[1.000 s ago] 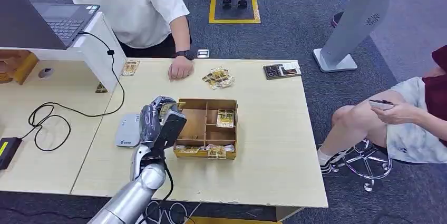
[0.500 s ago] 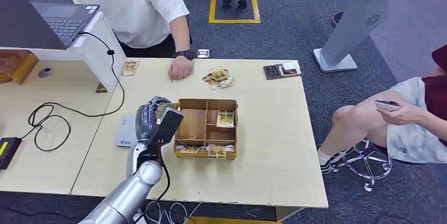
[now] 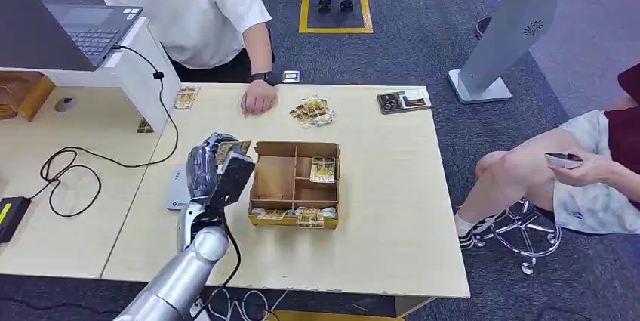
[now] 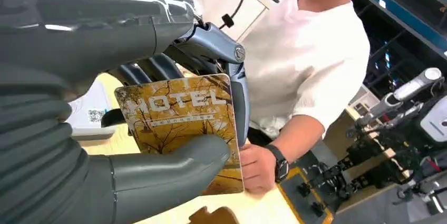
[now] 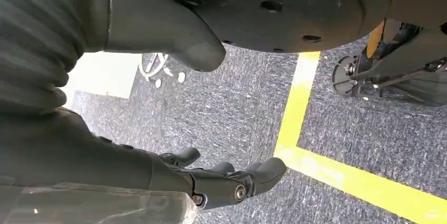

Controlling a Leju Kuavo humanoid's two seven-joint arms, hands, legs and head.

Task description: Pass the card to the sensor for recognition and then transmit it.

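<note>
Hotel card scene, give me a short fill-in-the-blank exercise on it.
1. The left hand holds a card printed with the word ____.
2. The white sensor lies on the table beside a wooden ____.
3. The right hand hangs over a ____ floor line.

Missing words: MOTEL; box; yellow

Pale wooden table (image 3: 392, 208), grey carpet (image 3: 423, 49)

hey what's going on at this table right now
The robot's left hand holds a yellow hotel card, pinched under its thumb, above the table between the white card reader and the wooden divided box holding more cards. Its right hand hangs open over the floor. A person in a white shirt rests a hand on the table's far edge.
</note>
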